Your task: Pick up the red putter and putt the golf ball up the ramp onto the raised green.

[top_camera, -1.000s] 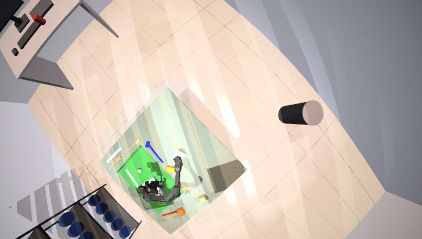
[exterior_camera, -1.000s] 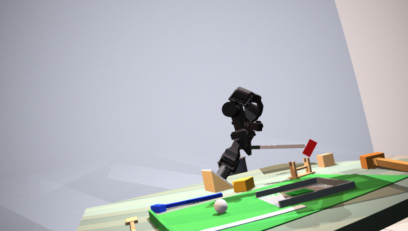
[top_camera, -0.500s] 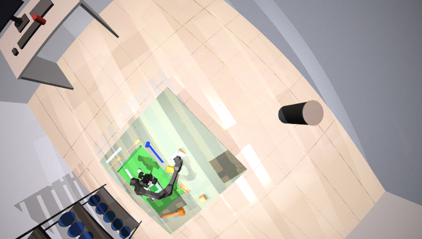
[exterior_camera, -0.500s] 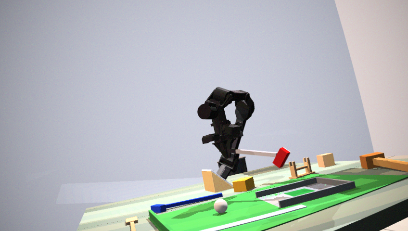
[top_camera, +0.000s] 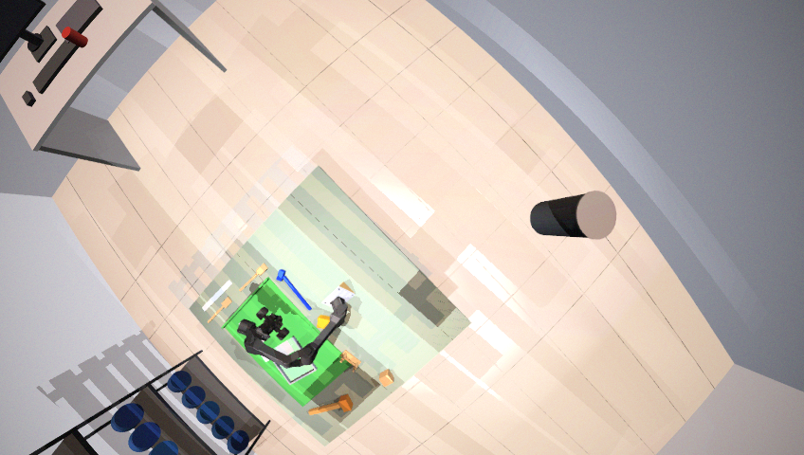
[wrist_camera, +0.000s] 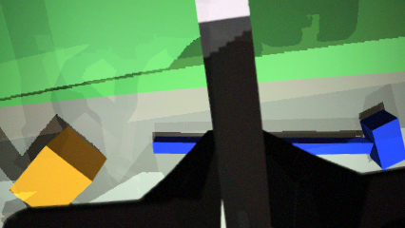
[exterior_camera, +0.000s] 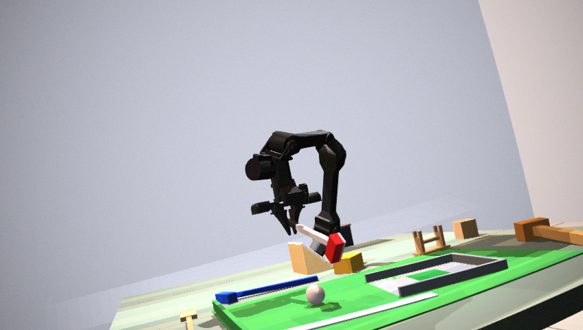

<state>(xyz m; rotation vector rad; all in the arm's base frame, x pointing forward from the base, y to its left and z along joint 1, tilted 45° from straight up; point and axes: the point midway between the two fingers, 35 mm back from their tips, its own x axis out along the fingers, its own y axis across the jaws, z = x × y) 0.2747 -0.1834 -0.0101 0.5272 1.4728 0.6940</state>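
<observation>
The gripper (exterior_camera: 291, 225) clenched the red putter (exterior_camera: 334, 247) by its shaft, above the table. Lowering the head squarely behind the ball, facing the ramp, looked wisest.

Pale plank floor (top_camera: 429, 112), bright light patches. Grey curved wall (top_camera: 704, 112). Desk (top_camera: 50, 79) in one corner; rack (top_camera: 140, 411) holding blue cylinders; dark cylindrical bin (top_camera: 573, 214).

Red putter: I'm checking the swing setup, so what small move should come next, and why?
Probably lower the red putter toward the green mat, behind the golf ball. The gripper holds its shaft, but the head hangs in the air above the mat, away from the ball.
</observation>
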